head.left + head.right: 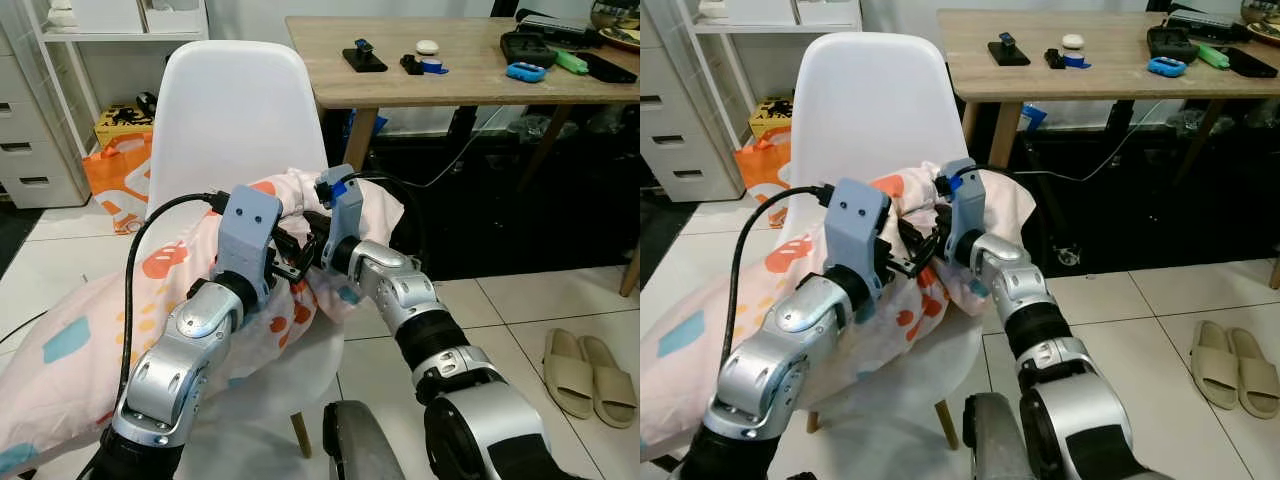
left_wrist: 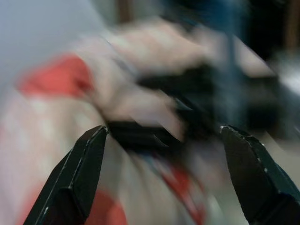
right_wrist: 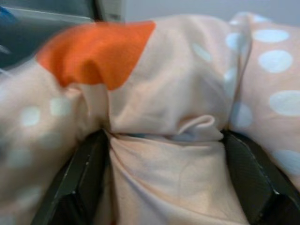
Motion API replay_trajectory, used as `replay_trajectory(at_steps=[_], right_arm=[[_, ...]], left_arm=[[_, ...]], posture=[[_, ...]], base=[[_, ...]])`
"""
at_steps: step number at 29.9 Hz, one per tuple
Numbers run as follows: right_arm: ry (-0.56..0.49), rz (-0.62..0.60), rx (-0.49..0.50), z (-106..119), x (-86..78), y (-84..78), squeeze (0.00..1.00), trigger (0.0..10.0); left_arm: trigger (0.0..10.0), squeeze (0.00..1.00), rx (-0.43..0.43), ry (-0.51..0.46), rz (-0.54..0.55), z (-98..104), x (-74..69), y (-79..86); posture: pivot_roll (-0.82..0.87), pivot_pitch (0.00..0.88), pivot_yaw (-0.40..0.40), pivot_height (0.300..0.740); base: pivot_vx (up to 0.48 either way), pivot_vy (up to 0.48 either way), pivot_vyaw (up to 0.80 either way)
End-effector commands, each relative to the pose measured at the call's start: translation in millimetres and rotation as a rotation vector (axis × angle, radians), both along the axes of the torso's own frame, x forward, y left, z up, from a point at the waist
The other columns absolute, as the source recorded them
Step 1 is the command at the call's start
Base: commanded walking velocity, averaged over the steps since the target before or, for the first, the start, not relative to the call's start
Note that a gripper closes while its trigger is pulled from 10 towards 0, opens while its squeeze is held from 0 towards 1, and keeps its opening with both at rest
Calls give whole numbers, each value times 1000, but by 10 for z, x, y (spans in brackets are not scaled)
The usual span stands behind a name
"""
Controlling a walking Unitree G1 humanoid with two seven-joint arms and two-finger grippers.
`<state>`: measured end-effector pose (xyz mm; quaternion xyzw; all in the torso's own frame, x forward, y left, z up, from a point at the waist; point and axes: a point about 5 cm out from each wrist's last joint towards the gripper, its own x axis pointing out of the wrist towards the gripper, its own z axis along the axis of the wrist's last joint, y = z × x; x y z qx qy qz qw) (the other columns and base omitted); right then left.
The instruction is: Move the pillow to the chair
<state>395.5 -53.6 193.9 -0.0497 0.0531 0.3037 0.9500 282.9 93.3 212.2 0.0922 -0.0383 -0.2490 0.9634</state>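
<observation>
- Currently the soft pink fabric pillow with orange and blue patches (image 1: 110, 330) lies partly on the seat of the white moulded plastic chair (image 1: 235, 110), its far end against the backrest and its near end hanging off toward the robot's left.
- Right gripper (image 3: 164, 140): fingers spread wide around a bunched fold of the cloth.
- Left gripper (image 2: 164, 154): fingers spread, holding nothing, close over the pillow; view blurred.
- Judgement: light, limp and compressible; it sags and drags, so gathered cloth folds near the ends suit gripping best.
- Long axis runs from the backrest diagonally down to the robot's left.

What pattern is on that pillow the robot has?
The pillow is pale pink with orange patches and light blue dots, clearest in the right wrist view.
</observation>
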Motion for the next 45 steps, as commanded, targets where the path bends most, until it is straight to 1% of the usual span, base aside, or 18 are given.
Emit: replay_trajectory(at_steps=[1, 8, 10, 13, 14, 24, 27, 32, 33, 35, 36, 37, 38, 40, 41, 42, 43, 45], right_arm=[[45, -77, -156, -259, -6, -145, 0, 10000], [88, -171, -277, -446, -7, -446, 0, 10000], [113, -224, -288, -522, -20, -629, 0, 10000], [124, -239, -292, -559, -30, -682, 0, 10000], [140, -251, -305, -612, -49, -737, 0, 10000], [179, -252, -409, -767, -101, -830, 0, 10000], [198, -199, -529, -892, -158, -865, 0, 10000], [204, -170, -606, -961, -194, -899, 0, 10000], [204, -170, -606, -961, -194, -899, 0, 10000], [210, -181, -592, -959, -192, -904, 0, 10000], [212, -189, -580, -949, -186, -905, 0, 10000], [212, -189, -580, -949, -186, -905, 0, 10000], [212, -196, -572, -935, -178, -905, 0, 10000], [212, -196, -572, -935, -178, -905, 0, 10000], [213, -198, -570, -927, -172, -907, 0, 10000], [213, -198, -570, -927, -172, -907, 0, 10000], [214, -198, -574, -927, -171, -911, 0, 10000], [214, -198, -574, -927, -171, -911, 0, 10000]], left_arm=[[10000, 0, 60, 51, -48, -97, -81, 14], [10000, 0, 178, 121, -74, -230, -215, 185], [10000, 0, 262, 172, -63, -288, -310, 389], [10000, 0, 309, 188, -59, -299, -347, 485], [10000, 0, 349, 189, -43, -264, -366, 599], [10000, 0, 285, 117, -3, -23, -327, 708], [10000, 0, 182, 68, -11, 142, -331, 709], [10000, 0, 69, 38, -10, 272, -336, 744], [10000, 0, 69, 38, -10, 272, -336, 744], [10000, 0, 1, 21, 8, 350, -322, 799], [10000, 0, -82, 0, 14, 433, -313, 846], [10000, 0, -82, 0, 14, 433, -313, 846], [10000, 0, -219, -38, -8, 569, -314, 919], [10000, 0, -219, -38, -8, 569, -314, 919], [10000, 0, -338, -84, -57, 695, -345, 966], [10000, 0, -338, -84, -57, 695, -345, 966], [10000, 0, -448, -129, -113, 805, -389, 1001], [10000, 0, -448, -129, -113, 805, -389, 1001]], posture=[[-165, 170, -65, 501], [-162, 176, -69, 501], [-157, 180, -69, 501], [-156, 182, -69, 501], [-152, 182, -68, 501], [-148, 170, -70, 501], [-148, 158, -74, 501], [-148, 155, -75, 501], [-148, 155, -75, 501], [-149, 158, -73, 501], [-149, 158, -73, 501], [-149, 158, -73, 501], [-148, 161, -72, 501], [-148, 161, -72, 501], [-148, 163, -71, 501], [-148, 163, -71, 501], [-148, 166, -71, 501], [-148, 166, -71, 501]], base=[[0, 0, 0], [0, 0, 0], [0, 0, 0], [0, 0, 0], [0, 0, 0], [0, 0, 0], [0, 0, 0], [0, 0, 0], [0, 0, 0], [0, 0, 0], [0, 0, 0], [0, 0, 0], [0, 0, 0], [0, 0, 0], [0, 0, 0], [0, 0, 0], [0, 0, 0], [0, 0, 0]])
